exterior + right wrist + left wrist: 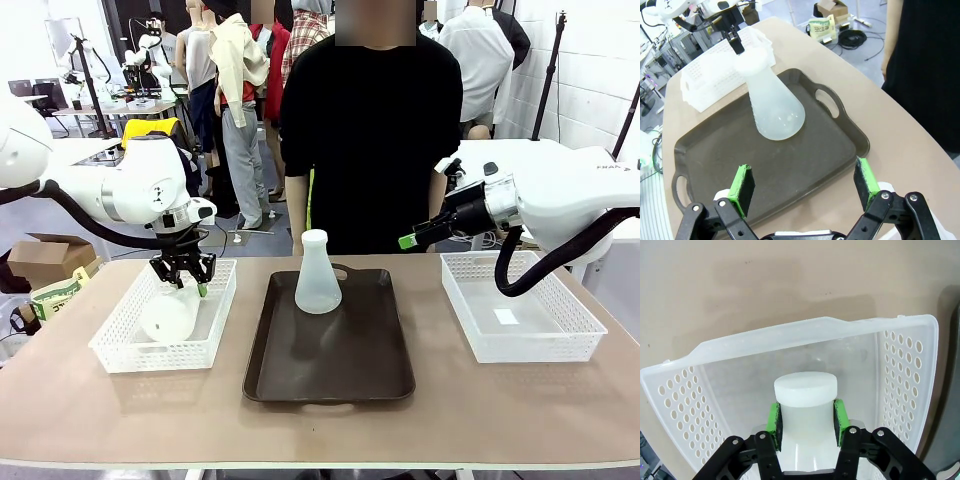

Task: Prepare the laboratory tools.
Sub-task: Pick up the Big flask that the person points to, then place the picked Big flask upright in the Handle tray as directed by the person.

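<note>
- Left hand (807,422) is pinching a flask (805,405) by the neck, inside the white mesh basket (905,370); flask's base is cut off.
- Right hand (805,187) is spread wide, second flask (771,102) standing on the brown tray (830,150) ahead of it.

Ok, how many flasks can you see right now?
2: one flask stands upright on the brown tray; the other flask lies in the left basket, its neck in the left gripper.

Upright flask (317,273) blocks the tray (330,375) rear; its front lies free
</note>
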Robot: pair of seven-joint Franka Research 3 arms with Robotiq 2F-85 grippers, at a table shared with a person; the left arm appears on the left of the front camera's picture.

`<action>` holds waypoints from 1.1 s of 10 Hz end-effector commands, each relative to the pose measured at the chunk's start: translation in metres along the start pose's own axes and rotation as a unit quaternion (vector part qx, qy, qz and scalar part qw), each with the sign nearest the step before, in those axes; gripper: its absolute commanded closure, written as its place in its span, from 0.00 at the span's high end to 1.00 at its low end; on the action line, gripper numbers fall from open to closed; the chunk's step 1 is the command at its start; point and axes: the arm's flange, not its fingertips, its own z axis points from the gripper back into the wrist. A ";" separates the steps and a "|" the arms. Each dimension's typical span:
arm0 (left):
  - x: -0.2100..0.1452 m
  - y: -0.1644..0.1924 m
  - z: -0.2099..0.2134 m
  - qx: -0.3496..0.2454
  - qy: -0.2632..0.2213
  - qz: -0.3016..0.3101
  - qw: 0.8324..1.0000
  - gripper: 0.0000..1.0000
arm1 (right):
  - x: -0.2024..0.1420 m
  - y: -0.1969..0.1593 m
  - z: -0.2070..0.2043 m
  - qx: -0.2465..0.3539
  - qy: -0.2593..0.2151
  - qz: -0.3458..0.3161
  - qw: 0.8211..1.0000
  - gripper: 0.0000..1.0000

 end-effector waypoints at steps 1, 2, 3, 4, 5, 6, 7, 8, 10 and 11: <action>0.000 0.000 -0.001 0.000 -0.001 0.000 1.000 0.00 | 0.003 -0.001 0.000 -0.002 0.009 -0.003 1.000 1.00; 0.000 0.000 -0.001 0.000 -0.001 0.000 1.000 0.00 | 0.003 -0.001 0.000 -0.002 0.009 -0.003 1.000 1.00; 0.000 0.000 -0.001 0.000 -0.001 0.000 1.000 0.00 | 0.003 -0.001 0.000 -0.002 0.009 -0.003 1.000 1.00; 0.000 0.000 -0.001 0.000 -0.001 0.000 1.000 0.00 | 0.003 -0.001 0.000 -0.002 0.009 -0.003 1.000 1.00; 0.000 0.000 -0.001 0.000 -0.001 0.000 1.000 0.00 | 0.003 -0.001 0.000 -0.002 0.009 -0.003 1.000 1.00; 0.000 0.000 -0.001 0.000 -0.001 0.000 1.000 0.00 | 0.003 -0.001 0.000 -0.002 0.009 -0.003 1.000 1.00; 0.000 0.000 -0.001 0.000 -0.001 0.000 1.000 0.00 | 0.003 -0.001 0.000 -0.002 0.009 -0.003 1.000 1.00; 0.000 0.000 -0.001 0.000 -0.001 0.000 1.000 0.00 | 0.003 -0.001 0.000 -0.002 0.009 -0.003 1.000 1.00; 0.000 0.000 -0.001 0.000 -0.001 0.000 1.000 0.00 | 0.003 -0.001 0.000 -0.002 0.009 -0.003 1.000 1.00; 0.000 0.000 -0.001 0.000 -0.001 0.000 1.000 0.00 | 0.003 -0.001 0.000 -0.002 0.009 -0.003 1.000 1.00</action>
